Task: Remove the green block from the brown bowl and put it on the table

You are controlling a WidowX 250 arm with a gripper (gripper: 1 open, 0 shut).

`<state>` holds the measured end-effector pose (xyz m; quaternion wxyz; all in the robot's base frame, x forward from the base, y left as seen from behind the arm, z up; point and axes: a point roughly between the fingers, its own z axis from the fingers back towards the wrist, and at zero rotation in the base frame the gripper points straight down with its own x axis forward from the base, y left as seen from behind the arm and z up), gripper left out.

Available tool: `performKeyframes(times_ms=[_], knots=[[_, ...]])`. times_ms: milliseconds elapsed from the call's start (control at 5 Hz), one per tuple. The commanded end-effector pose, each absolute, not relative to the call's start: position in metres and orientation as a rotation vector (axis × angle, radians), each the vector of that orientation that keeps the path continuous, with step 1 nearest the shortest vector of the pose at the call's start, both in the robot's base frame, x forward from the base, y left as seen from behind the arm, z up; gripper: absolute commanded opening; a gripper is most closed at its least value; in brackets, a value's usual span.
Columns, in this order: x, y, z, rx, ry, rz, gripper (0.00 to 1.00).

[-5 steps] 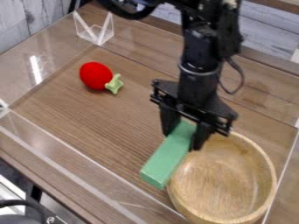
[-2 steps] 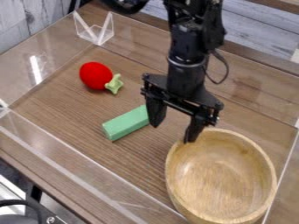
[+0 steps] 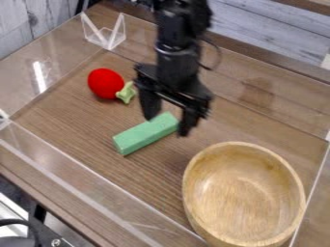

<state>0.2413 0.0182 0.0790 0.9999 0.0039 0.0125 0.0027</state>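
Pincer (image 3: 175, 108) gapes wide — green block (image 3: 145, 134) lies on the wood-grain table (image 3: 77, 125).

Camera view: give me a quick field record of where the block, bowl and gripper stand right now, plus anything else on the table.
green block: lying flat on the table, outside the bowl, left of it
brown bowl: empty, lower right of the view
gripper: open, pointing down, over the block's right end, holding nothing
block and gripper contact: cannot tell from this view
red object: left of the gripper, with a small green piece beside it
clear stand: at the far edge
task status: block out of bowl and on table
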Motion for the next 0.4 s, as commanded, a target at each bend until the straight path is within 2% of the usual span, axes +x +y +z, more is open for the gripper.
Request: performKeyframes(times_ms=[0,200], knots=[[0.251,0.035,0.087,0.022,-0.027,0.056,1.0],[0.254,0.04,0.077,0.027,-0.01,0.114,1.0]])
